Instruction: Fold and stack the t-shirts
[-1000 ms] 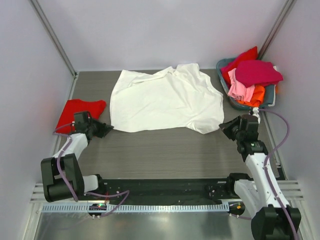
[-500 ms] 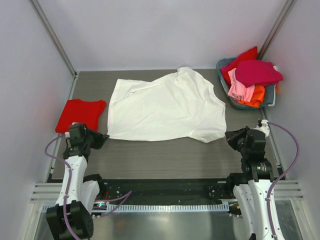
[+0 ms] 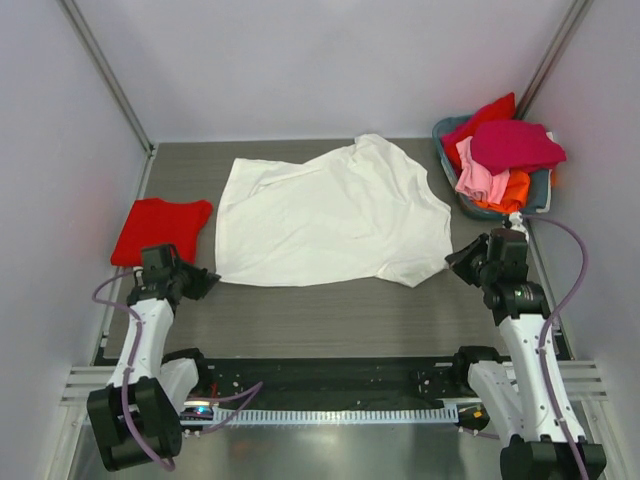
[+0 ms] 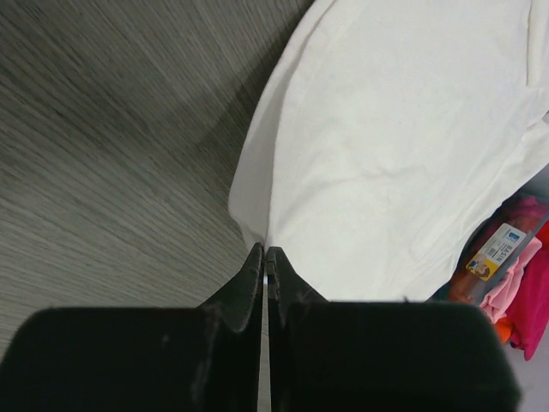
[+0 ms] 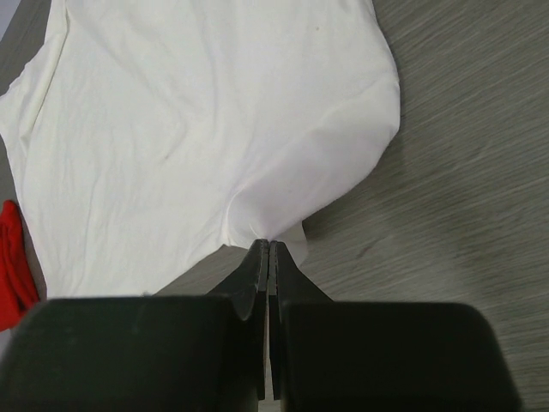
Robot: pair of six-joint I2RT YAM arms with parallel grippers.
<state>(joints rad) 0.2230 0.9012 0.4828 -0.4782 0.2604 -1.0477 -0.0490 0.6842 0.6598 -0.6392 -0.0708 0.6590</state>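
White arm links (image 3: 525,345), blk fingers (image 4: 249,292), purple cables (image 3: 575,265)

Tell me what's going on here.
Both arms are working on the white shirt, which lies spread on the table. The left gripper and right gripper are each shut on a near corner of it. A red shirt lies at the left, and other shirts are heaped in the basket at the far right.

spread t-shirt (image 3: 330,215) on table (image 3: 330,310) centre | folded t-shirt (image 3: 160,228) left of it | basket (image 3: 442,140) far right, t-shirts (image 3: 515,145) inside
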